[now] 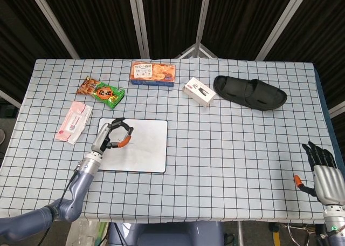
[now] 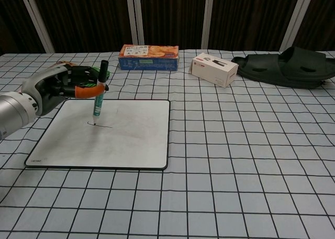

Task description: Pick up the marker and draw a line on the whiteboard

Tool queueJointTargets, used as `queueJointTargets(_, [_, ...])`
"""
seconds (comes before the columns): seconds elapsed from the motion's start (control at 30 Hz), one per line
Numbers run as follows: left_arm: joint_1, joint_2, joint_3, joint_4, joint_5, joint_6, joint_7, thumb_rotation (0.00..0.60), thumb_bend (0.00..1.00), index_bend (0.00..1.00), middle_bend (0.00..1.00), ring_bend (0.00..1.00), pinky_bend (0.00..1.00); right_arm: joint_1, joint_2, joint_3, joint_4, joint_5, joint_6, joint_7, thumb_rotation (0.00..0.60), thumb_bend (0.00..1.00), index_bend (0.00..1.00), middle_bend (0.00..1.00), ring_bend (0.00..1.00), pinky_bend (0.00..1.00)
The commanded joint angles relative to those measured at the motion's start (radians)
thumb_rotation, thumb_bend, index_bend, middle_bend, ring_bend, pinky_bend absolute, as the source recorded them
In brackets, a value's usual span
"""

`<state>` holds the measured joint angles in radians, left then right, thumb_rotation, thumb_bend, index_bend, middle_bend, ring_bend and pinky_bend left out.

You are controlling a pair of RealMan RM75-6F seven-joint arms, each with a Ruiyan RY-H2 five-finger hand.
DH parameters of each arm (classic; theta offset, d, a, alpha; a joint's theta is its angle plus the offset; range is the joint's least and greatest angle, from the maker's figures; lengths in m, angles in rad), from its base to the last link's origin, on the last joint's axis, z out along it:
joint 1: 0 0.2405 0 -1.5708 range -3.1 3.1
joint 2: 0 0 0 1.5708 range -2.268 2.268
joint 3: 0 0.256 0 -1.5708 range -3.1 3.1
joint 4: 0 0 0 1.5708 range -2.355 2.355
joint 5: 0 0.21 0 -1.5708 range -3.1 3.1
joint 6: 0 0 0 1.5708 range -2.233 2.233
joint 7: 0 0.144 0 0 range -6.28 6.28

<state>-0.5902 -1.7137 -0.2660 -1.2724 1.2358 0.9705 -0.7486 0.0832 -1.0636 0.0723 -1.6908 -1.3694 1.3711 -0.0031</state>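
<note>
The whiteboard [image 1: 145, 149] [image 2: 125, 139] lies flat on the checked table at front left, with a short dark line [image 2: 102, 126] drawn on it. My left hand [image 1: 110, 138] [image 2: 55, 87] holds the green marker [image 2: 98, 95] nearly upright, its tip touching the board at the line's left end. In the head view the marker is mostly hidden by the fingers. My right hand [image 1: 323, 173] hangs at the table's front right corner, far from the board, holding nothing, its fingers held fairly straight; the chest view does not show it.
Left of the board lies a pink packet [image 1: 73, 122], and behind the board lie a green and orange snack bag [image 1: 101, 91], an orange biscuit box [image 1: 153, 73] [image 2: 149, 57], a small white box [image 1: 199, 91] [image 2: 214, 68] and a black slipper [image 1: 249, 92] [image 2: 285, 66].
</note>
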Motion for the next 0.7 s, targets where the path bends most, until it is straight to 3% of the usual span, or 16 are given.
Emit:
queueJointTargets(0.03, [-0.001, -0.007, -0.001, 0.004, -0.004, -0.002, 0.006, 0.600, 0.51, 0.78, 0.44, 0.12, 0.12, 0.000, 0.000, 0.000, 0.000, 0.001, -0.001, 0.001, 0.600, 0.34, 0.00, 0.00, 0.00, 0.00])
queueJointTargets(0.7, [-0.004, -0.028, -0.013, 0.025, -0.010, -0.010, 0.018, 0.600, 0.51, 0.78, 0.44, 0.12, 0.12, 0.000, 0.000, -0.002, 0.000, -0.001, -0.002, -0.001, 0.600, 0.34, 0.00, 0.00, 0.00, 0.00])
